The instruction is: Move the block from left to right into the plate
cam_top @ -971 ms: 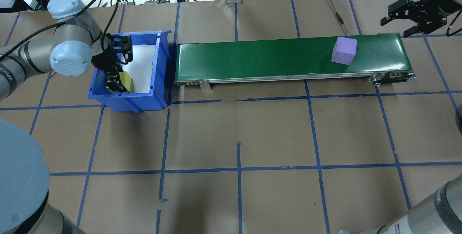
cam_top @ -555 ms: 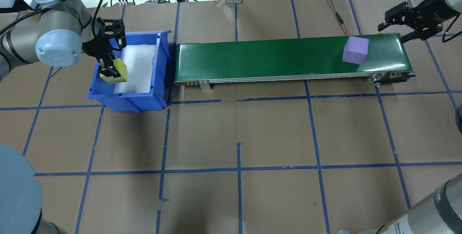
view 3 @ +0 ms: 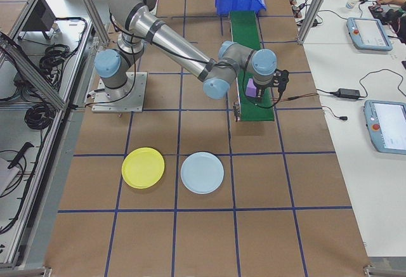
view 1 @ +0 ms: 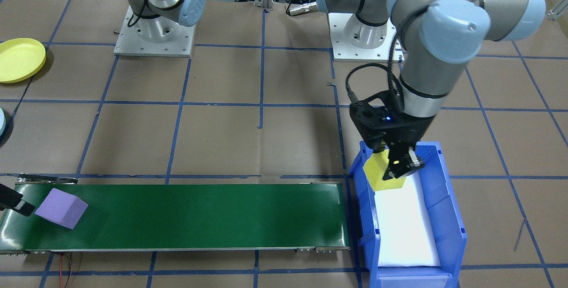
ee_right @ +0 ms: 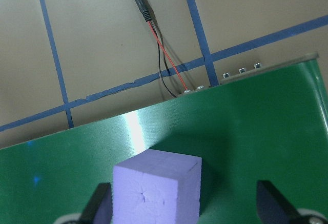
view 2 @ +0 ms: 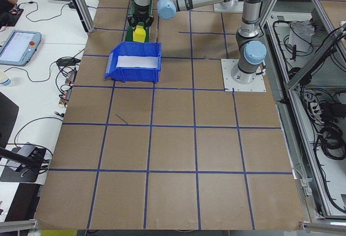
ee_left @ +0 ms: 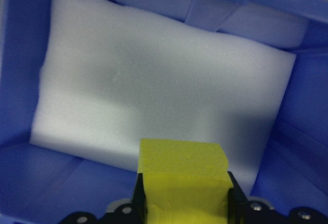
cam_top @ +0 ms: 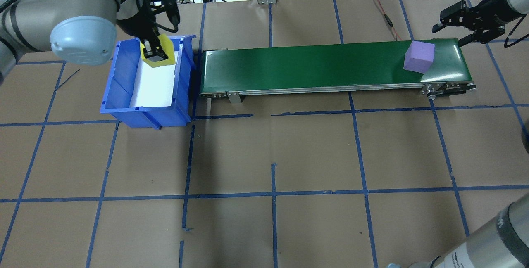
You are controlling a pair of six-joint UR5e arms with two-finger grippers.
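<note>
A yellow foam block hangs over the far end of the blue bin, with my left gripper shut on it. The left wrist view shows the yellow block clamped between the fingers above the bin's white foam floor. A purple block rests near the right end of the green conveyor belt. My right gripper is open, just beyond the belt's far right corner, not touching the purple block. The yellow plate lies on the table far from both grippers.
A light blue plate lies beside the yellow plate. A red-and-black cable runs over the table behind the belt. Brown paper with blue tape lines covers the table. Tablets and cables sit on side benches.
My left gripper has lifted the yellow block from the bin floor and carried it up toward the bin's far end. The purple block has ridden further right along the belt.
</note>
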